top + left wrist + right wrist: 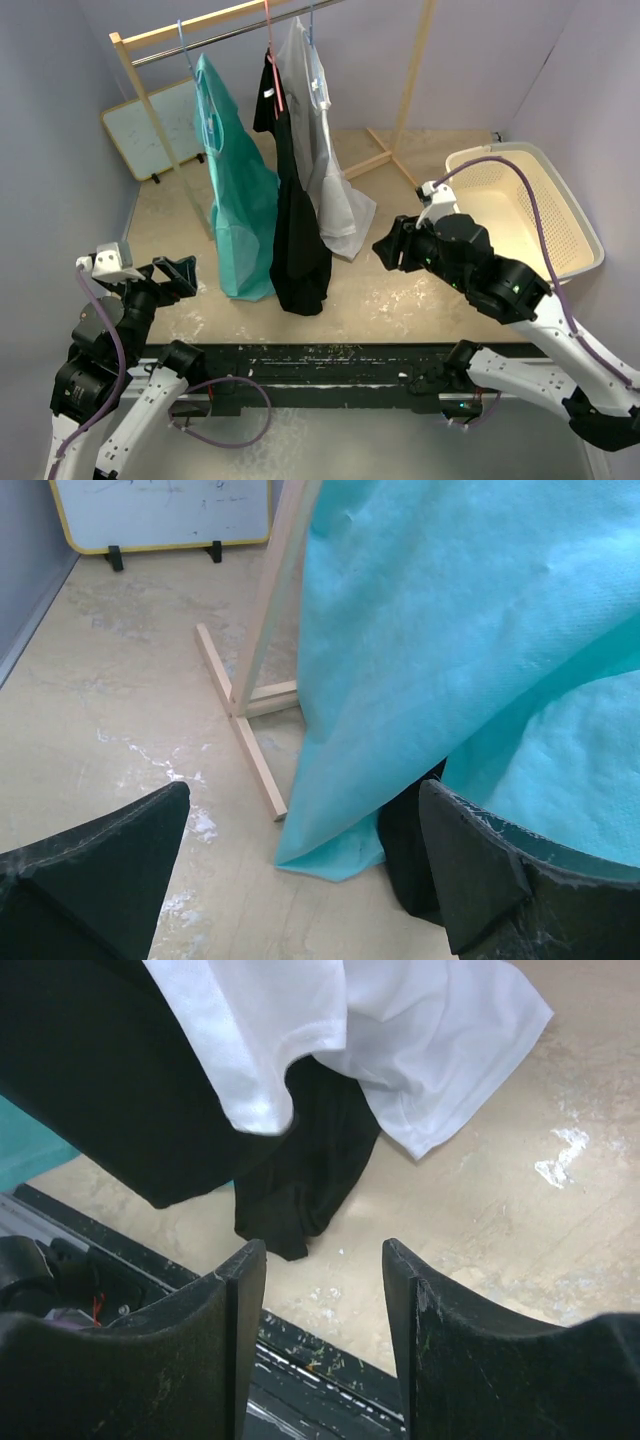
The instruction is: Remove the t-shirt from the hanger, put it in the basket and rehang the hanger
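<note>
Three t-shirts hang on hangers from a wooden rack: a teal one (240, 210), a black one (295, 225) and a white one (325, 165). Their hems hang above the table. My left gripper (178, 275) is open and empty, left of the teal shirt's hem (450, 630). My right gripper (392, 245) is open and empty, right of the white shirt's hem (400, 1040), with the black shirt (150, 1090) ahead of it.
A cream laundry basket (560, 200) stands at the right. A whiteboard (165, 125) leans at the back left. The rack's wooden foot (245, 735) lies beside the teal shirt. A black rail (330, 365) runs along the near table edge.
</note>
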Action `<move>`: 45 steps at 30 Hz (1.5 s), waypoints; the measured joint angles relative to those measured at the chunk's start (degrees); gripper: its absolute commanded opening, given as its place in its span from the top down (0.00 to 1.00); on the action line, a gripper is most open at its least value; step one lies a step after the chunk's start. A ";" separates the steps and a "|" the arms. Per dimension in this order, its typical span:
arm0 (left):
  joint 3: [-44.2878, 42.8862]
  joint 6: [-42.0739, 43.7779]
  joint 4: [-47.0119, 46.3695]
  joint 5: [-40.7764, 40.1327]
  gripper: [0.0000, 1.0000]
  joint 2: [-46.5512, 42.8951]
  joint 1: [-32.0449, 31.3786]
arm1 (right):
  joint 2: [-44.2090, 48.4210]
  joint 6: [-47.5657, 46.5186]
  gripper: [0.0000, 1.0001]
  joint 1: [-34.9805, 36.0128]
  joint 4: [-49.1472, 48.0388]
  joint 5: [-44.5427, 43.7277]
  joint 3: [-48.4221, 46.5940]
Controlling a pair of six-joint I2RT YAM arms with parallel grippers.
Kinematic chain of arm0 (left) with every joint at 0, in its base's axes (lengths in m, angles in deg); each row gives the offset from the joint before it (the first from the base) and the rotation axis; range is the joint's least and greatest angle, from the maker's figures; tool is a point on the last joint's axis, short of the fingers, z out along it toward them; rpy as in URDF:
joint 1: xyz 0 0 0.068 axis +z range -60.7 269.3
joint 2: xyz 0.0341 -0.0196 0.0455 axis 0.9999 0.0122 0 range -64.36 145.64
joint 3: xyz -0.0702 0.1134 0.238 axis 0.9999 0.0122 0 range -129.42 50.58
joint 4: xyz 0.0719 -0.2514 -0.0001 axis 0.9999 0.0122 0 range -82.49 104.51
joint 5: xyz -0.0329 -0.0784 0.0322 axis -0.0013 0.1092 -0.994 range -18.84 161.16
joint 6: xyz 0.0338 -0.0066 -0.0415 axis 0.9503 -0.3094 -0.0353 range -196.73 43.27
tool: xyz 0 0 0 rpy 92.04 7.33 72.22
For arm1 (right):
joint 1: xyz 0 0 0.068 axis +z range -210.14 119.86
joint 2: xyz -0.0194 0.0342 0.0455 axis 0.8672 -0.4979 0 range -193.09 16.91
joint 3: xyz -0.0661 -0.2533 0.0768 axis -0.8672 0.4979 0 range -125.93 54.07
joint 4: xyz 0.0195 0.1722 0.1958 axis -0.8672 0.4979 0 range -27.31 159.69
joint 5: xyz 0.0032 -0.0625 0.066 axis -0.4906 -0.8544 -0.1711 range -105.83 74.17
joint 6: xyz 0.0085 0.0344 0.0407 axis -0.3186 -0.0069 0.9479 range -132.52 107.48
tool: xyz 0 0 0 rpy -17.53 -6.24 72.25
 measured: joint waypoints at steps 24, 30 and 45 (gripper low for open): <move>0.00 -0.81 0.90 -0.70 0.01 0.33 0.00 | -49.40 -15.87 0.51 -10.19 15.37 -2.21 -82.14; 0.00 -0.81 0.90 -0.70 0.01 0.31 0.00 | -55.91 -18.23 0.55 -12.09 15.15 7.15 -83.60; 0.00 -0.83 0.90 -0.87 0.01 -0.22 0.00 | -59.49 -18.40 0.59 -11.76 8.07 15.04 -84.00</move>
